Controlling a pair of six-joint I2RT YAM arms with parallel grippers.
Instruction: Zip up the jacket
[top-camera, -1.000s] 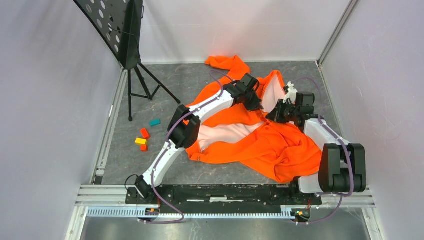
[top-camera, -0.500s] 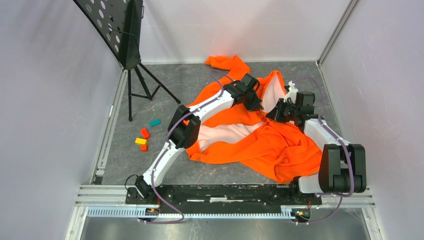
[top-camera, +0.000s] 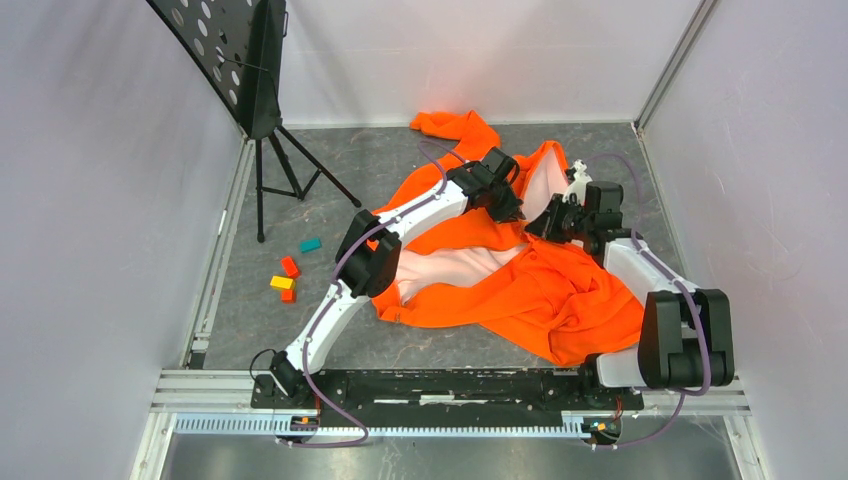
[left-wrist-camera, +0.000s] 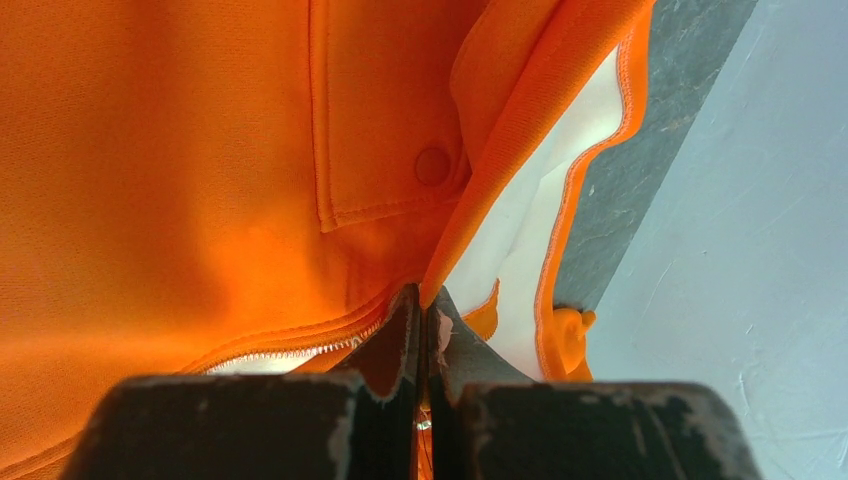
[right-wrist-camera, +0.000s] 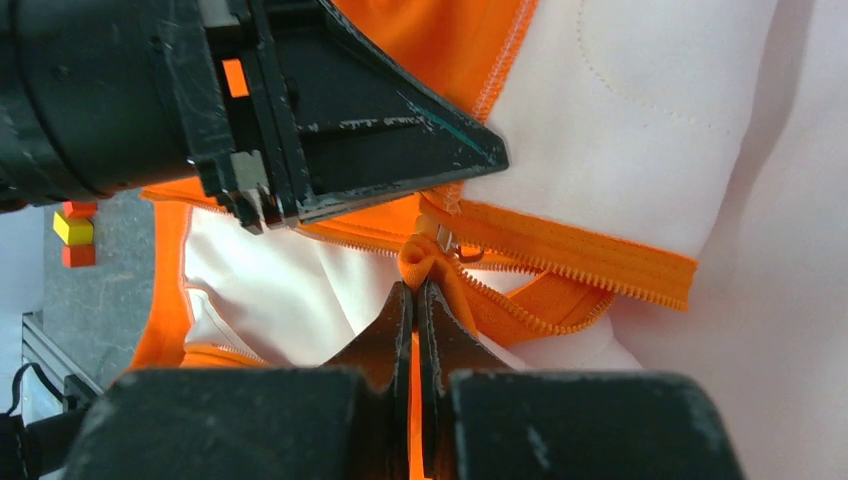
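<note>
Jacket (top-camera: 560, 290) of bright orange fleece lay rumpled across the middle and right of the table (top-camera: 380, 150), its front open and its pale lining (top-camera: 455, 265) showing, with one sleeve trailing toward the far wall. Both arms reached to the garment's middle, where their tips met close together.

The left gripper (left-wrist-camera: 425, 310) was pinched closed on an orange front edge, just beside a run of zipper (left-wrist-camera: 290, 352) teeth and below a pocket (left-wrist-camera: 380, 120) with a round snap (left-wrist-camera: 432, 165). The right gripper (right-wrist-camera: 413, 300) was likewise clamped on a small bunch of orange cloth where two lines of zipper tape came together. A small metal piece (right-wrist-camera: 443, 240) sat just beyond its fingertips; whether this was the slider could not be told. The left gripper's black body filled the upper left of the right wrist view, nearly touching that spot.

The step in hand appeared to be bringing the two zipper halves together at their starting end; no length looked joined yet. The next move likely called for fine alignment, seating one tape's end in the slider with both edges held taut, before any pull along the teeth.

A music stand (top-camera: 255, 70) and some coloured blocks (top-camera: 290, 272) stood well apart at left.
</note>
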